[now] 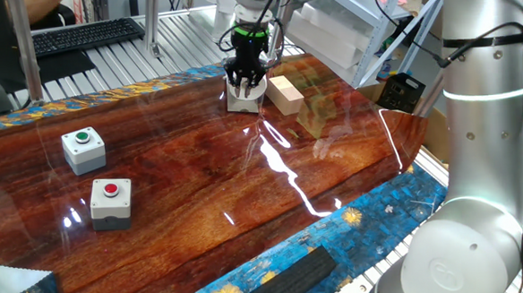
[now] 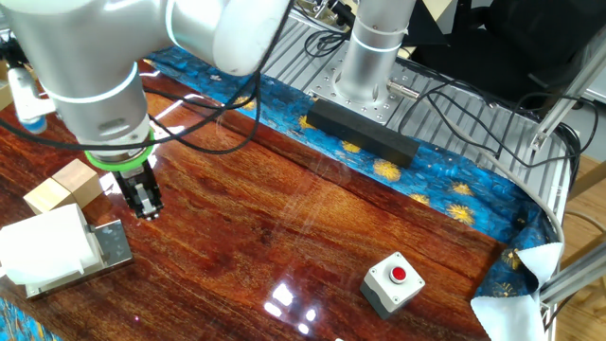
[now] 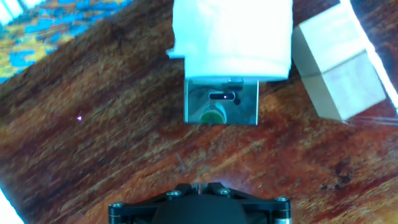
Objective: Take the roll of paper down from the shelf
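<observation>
The roll of paper (image 3: 233,34) is a fat white cylinder at the top of the hand view. It rests on the low white shelf (image 2: 43,281), which has a shiny metal plate (image 3: 222,101) at its front. The roll also shows at the left of the other fixed view (image 2: 45,242). In one fixed view the white shelf and roll (image 1: 245,97) sit just under the hand. My gripper (image 2: 145,201) hangs well above the table beside the plate, a short way from the roll. Its fingertips (image 3: 186,188) are pressed together and hold nothing.
A pale wooden block (image 3: 339,62) lies right beside the roll and shelf. Two white push-button boxes, one green (image 1: 84,147) and one red (image 1: 110,201), stand at the left of the table. A black bar (image 2: 360,131) lies on the blue cloth edge.
</observation>
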`<action>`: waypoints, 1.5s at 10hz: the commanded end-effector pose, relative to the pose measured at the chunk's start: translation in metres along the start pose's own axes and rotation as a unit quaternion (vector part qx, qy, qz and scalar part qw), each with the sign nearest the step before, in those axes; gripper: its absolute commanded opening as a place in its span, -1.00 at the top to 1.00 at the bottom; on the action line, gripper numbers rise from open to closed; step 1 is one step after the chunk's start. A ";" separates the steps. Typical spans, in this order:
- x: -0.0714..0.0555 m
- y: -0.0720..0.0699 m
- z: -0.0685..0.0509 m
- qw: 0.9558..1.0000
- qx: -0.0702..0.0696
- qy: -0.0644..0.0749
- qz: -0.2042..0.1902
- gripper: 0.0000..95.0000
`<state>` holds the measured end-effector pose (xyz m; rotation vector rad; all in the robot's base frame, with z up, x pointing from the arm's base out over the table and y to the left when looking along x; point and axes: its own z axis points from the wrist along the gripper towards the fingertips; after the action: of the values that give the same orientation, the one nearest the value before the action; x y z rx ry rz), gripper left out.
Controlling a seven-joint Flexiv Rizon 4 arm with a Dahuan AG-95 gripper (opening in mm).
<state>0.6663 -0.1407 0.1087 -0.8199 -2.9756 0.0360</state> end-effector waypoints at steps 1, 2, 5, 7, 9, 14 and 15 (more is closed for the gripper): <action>-0.009 0.000 0.001 1.000 0.013 0.010 0.011 0.20; -0.015 0.000 0.000 0.999 0.032 0.007 0.027 -0.60; -0.029 -0.001 -0.004 0.999 0.043 0.004 0.013 -1.00; -0.036 -0.001 -0.006 0.999 0.042 0.010 0.001 -1.00; -0.047 -0.002 -0.006 0.999 0.036 0.015 0.020 -1.00; -0.076 -0.008 -0.004 0.999 0.026 0.031 0.033 -1.00; -0.079 -0.009 -0.005 0.999 0.026 0.031 0.031 -1.00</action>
<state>0.7357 -0.1922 0.1106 -0.9035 -2.8679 0.0837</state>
